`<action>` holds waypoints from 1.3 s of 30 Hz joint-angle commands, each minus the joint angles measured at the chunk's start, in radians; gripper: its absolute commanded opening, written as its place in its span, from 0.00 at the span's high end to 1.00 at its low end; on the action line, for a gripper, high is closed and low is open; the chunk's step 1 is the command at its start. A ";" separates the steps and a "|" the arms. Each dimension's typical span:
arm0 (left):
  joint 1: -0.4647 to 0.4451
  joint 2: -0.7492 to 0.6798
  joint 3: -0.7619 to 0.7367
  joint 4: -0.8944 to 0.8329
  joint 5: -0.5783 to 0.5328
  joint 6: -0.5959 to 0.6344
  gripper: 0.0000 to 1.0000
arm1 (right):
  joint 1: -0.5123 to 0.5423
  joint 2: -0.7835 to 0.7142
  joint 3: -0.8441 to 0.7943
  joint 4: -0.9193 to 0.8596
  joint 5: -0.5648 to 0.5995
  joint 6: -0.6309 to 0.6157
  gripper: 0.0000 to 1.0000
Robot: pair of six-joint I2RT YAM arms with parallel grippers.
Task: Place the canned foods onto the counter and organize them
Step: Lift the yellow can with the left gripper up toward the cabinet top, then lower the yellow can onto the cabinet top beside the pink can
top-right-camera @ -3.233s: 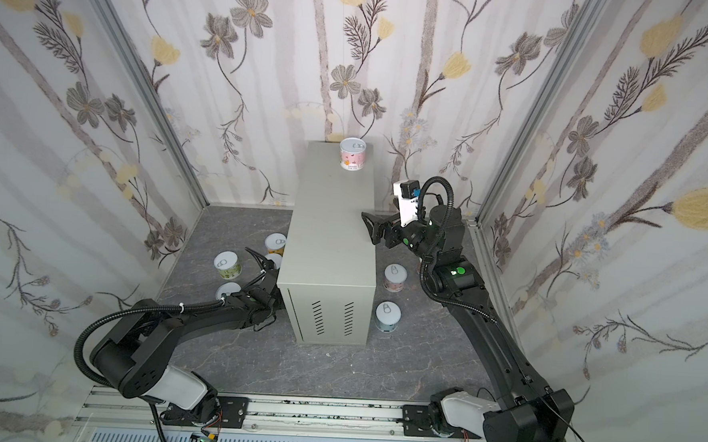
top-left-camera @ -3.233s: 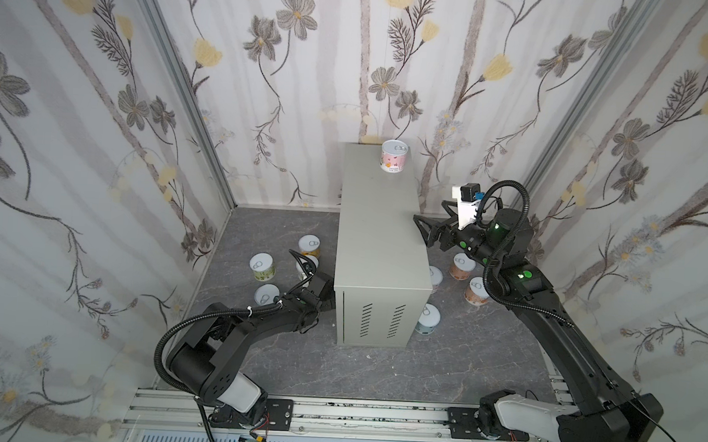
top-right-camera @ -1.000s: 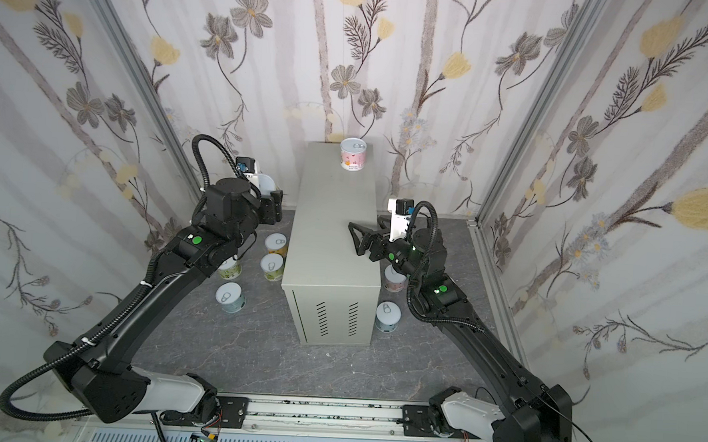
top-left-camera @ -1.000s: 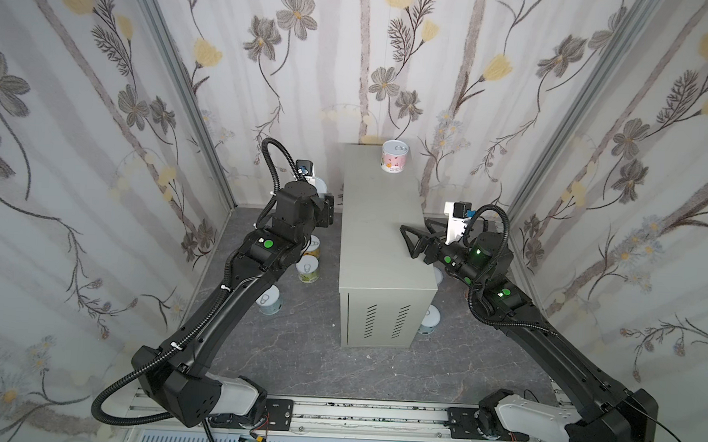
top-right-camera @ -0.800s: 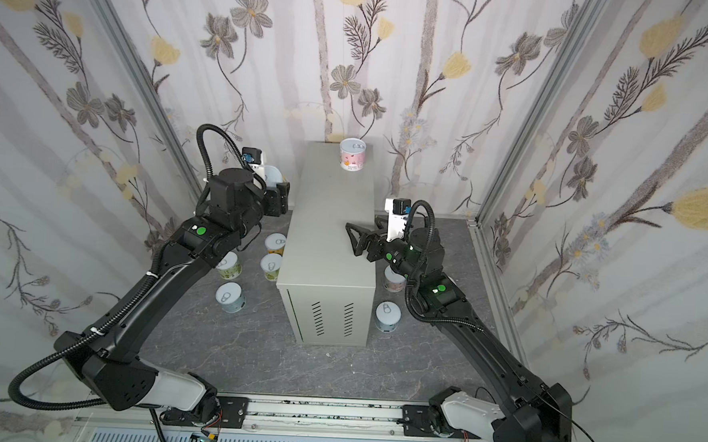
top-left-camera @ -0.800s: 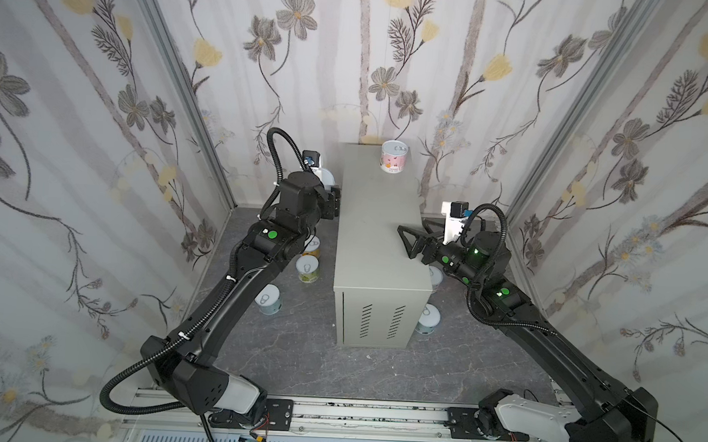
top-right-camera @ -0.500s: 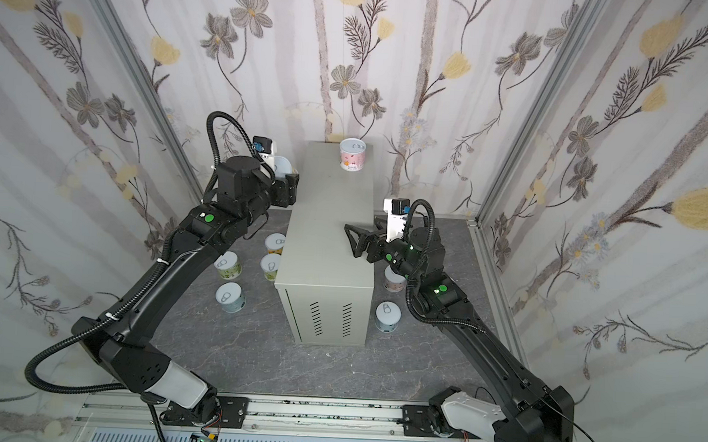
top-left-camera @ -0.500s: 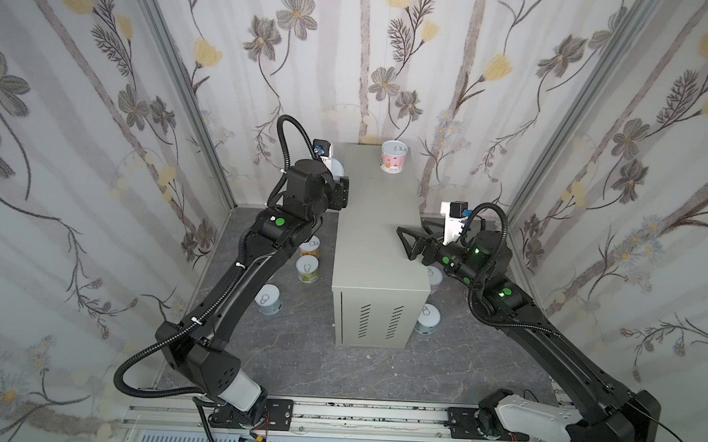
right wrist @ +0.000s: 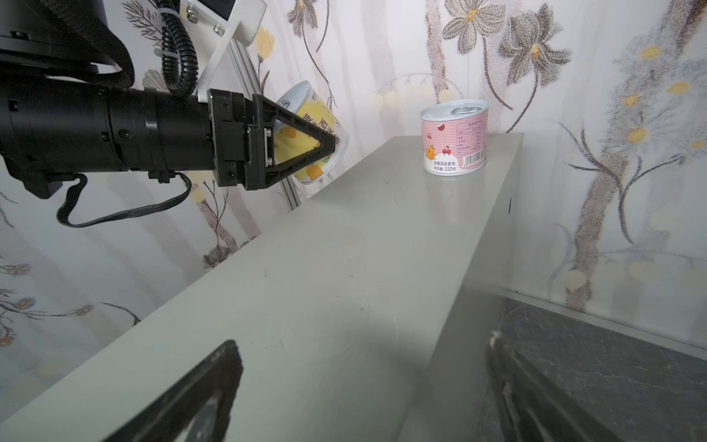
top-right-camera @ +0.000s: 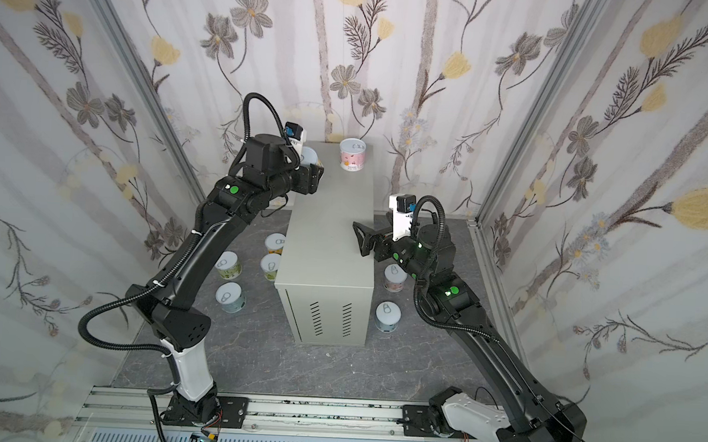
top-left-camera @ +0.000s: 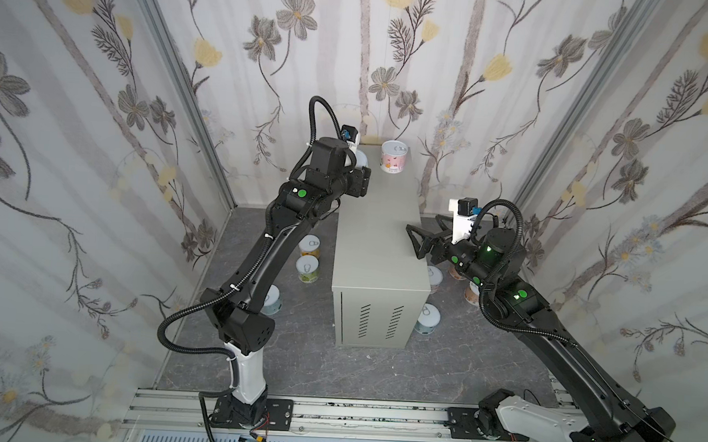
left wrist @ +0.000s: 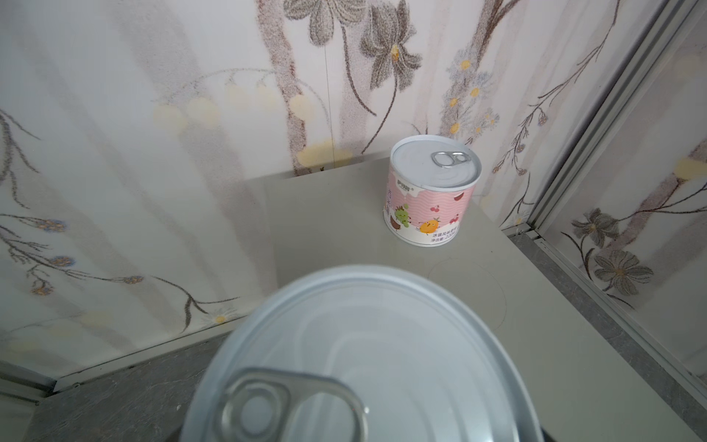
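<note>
Cans counted: ten.

One pink can (top-left-camera: pixel 394 157) is standing upright on the counter (top-left-camera: pixel 380 248), at its far end.

One yellow can (right wrist: pixel 306 114) is hanging tilted in the left gripper (top-left-camera: pixel 361 170), whose fingers are clamping its sides. It is hovering by the counter's far left edge, and in the right wrist view it is not touching the top. Its silver lid is filling much of the left wrist view.

Eight cans are standing on the floor (top-left-camera: pixel 336 366).
- Four are standing left of the counter: an orange can (top-right-camera: pixel 275 245), a green can (top-right-camera: pixel 270 267), a second green can (top-right-camera: pixel 228 267) and a light blue can (top-right-camera: pixel 230 298).
- Four are standing right of it: a front light blue can (top-left-camera: pixel 426 317), a can against the counter's side (top-left-camera: pixel 434 276), a half-hidden can (top-left-camera: pixel 472 297) and a second half-hidden can (top-left-camera: pixel 457 274). The last two are showing only partly under the right arm.

The right gripper (top-left-camera: pixel 424 236) is hovering over the counter's right edge, about midway along. Its fingers are standing wide apart and gripping nothing.
</note>
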 commanded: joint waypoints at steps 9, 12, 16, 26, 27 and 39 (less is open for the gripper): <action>0.003 0.132 0.135 -0.055 0.025 0.009 0.31 | -0.013 -0.021 -0.031 0.004 0.005 -0.020 0.00; 0.004 0.140 0.136 -0.063 0.027 0.014 0.31 | -0.019 -0.023 -0.041 0.006 0.006 -0.019 0.00; 0.004 0.145 0.136 -0.077 0.026 0.019 0.30 | -0.028 -0.020 -0.044 0.008 0.004 -0.019 0.00; 0.004 0.137 0.136 -0.085 0.027 0.031 0.24 | -0.038 -0.010 -0.049 0.021 -0.014 -0.017 0.00; 0.003 0.139 0.136 -0.085 0.024 0.031 0.24 | -0.039 -0.011 -0.050 0.022 -0.014 -0.017 0.00; 0.003 0.146 0.136 -0.085 0.012 0.036 0.22 | -0.048 -0.012 -0.073 0.029 -0.016 -0.014 0.00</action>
